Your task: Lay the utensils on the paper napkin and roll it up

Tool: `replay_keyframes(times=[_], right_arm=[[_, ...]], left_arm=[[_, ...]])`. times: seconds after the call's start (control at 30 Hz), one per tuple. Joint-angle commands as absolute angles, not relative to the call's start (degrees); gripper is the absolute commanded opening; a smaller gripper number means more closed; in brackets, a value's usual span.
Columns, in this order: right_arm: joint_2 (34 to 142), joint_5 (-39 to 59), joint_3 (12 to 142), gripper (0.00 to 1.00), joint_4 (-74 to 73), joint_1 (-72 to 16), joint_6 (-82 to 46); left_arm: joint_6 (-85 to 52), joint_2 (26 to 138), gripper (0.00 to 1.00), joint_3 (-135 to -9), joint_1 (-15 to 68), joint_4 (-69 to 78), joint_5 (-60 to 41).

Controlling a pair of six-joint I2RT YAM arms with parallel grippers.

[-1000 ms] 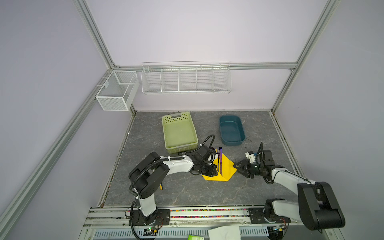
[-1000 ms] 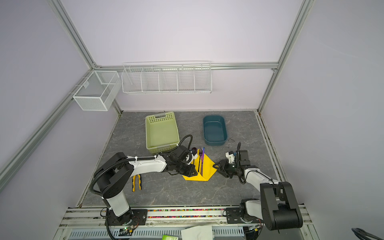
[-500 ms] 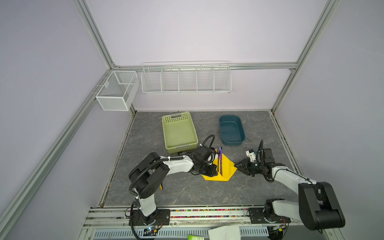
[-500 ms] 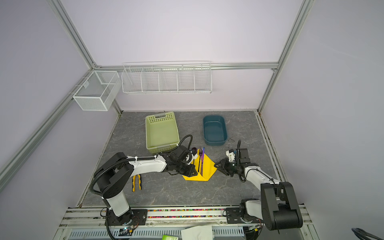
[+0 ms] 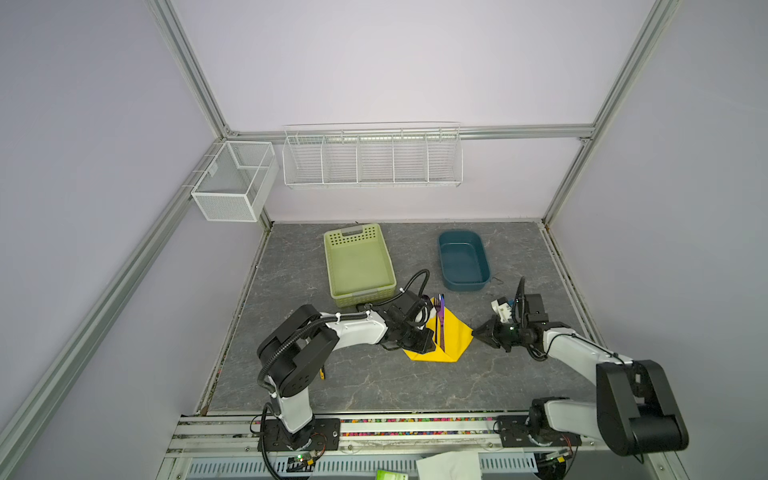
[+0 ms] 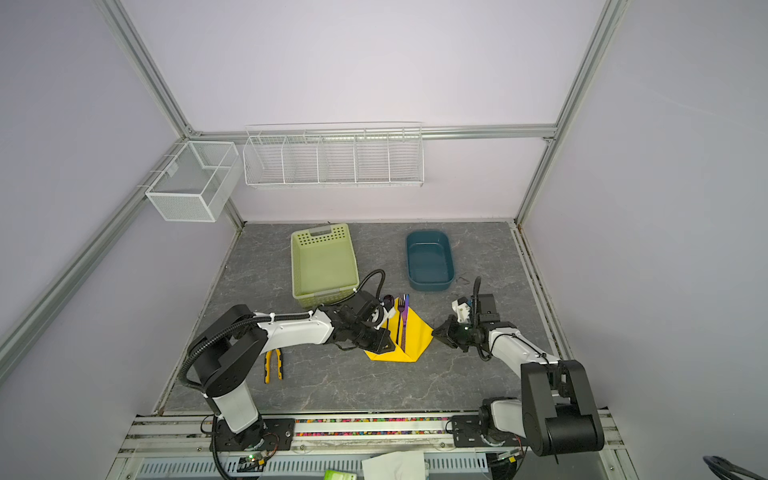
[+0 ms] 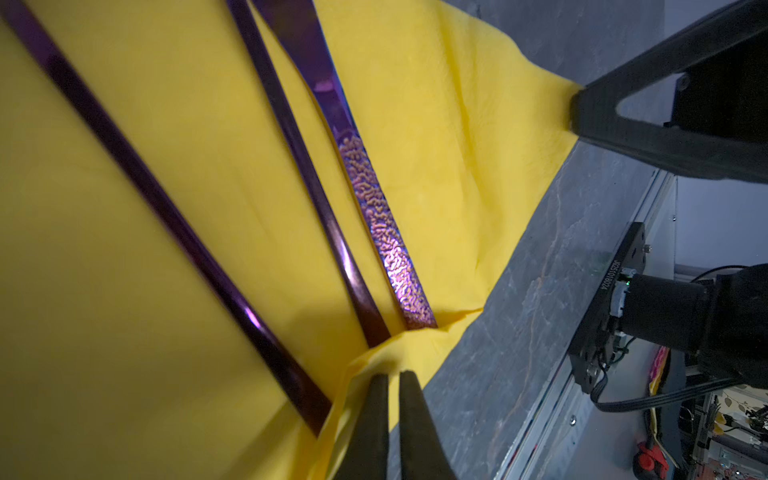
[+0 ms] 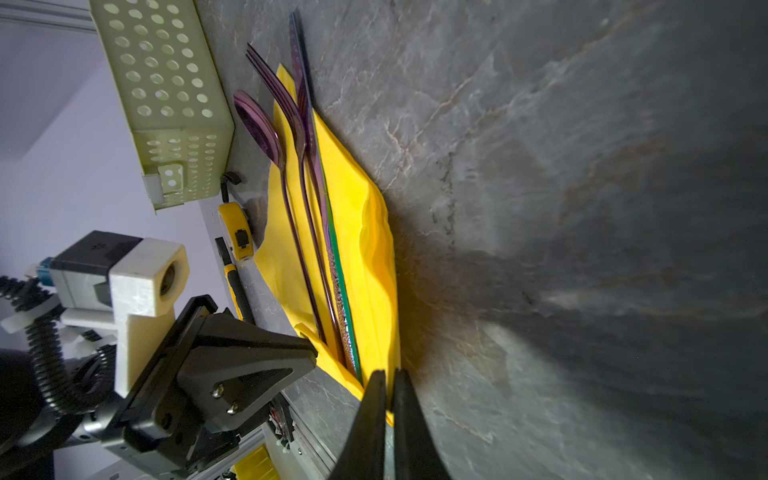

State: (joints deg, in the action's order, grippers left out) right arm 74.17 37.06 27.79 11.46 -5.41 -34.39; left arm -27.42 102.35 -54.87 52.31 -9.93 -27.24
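Note:
The yellow paper napkin (image 5: 455, 336) (image 6: 415, 338) lies partly folded on the grey table. On it lie the utensils (image 5: 441, 320) (image 6: 402, 320). They are a purplish spoon (image 8: 257, 124), a fork (image 8: 291, 108) and a textured-handled knife (image 7: 374, 199), side by side, with heads toward the green basket. My left gripper (image 5: 430, 345) (image 7: 390, 376) is shut on a raised fold of the napkin by the handle ends. My right gripper (image 5: 475, 331) (image 8: 388, 374) is shut on the napkin's right corner.
A green basket (image 5: 361, 296) and a blue tub (image 5: 463, 286) stand behind the napkin. Yellow-handled pliers (image 6: 273, 365) lie under the left arm. A yellow tape measure (image 8: 237, 232) sits by the napkin's left side. Wire baskets (image 5: 374, 158) hang on the back wall.
My right gripper's jaws have closed onto the napkin's right corner. The left gripper has kept its hold and place.

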Motion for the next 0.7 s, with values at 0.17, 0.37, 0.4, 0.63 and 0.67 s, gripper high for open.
replay_keyframes(times=[0.17,0.37,0.4,0.63,0.67], right_arm=[[73.5,35.0,30.7,0.07,15.3,-8.8,-34.9],[71.5,32.6,32.0,0.07,16.5,-14.6,-37.8],[71.1,32.2,32.2,0.07,16.5,-15.4,-38.5],[69.0,30.2,34.9,0.07,17.1,-19.4,-41.5],[69.0,30.0,35.5,0.07,17.2,-19.9,-41.7]], left_arm=[[-27.7,103.1,0.09,-56.6,52.6,-10.6,-26.8],[-27.6,103.3,0.09,-56.7,52.6,-10.8,-26.9],[-27.6,103.4,0.09,-56.8,52.6,-10.8,-26.9],[-27.6,103.7,0.09,-57.0,52.6,-11.1,-27.0],[-27.6,103.7,0.09,-57.0,52.6,-11.0,-27.0]])
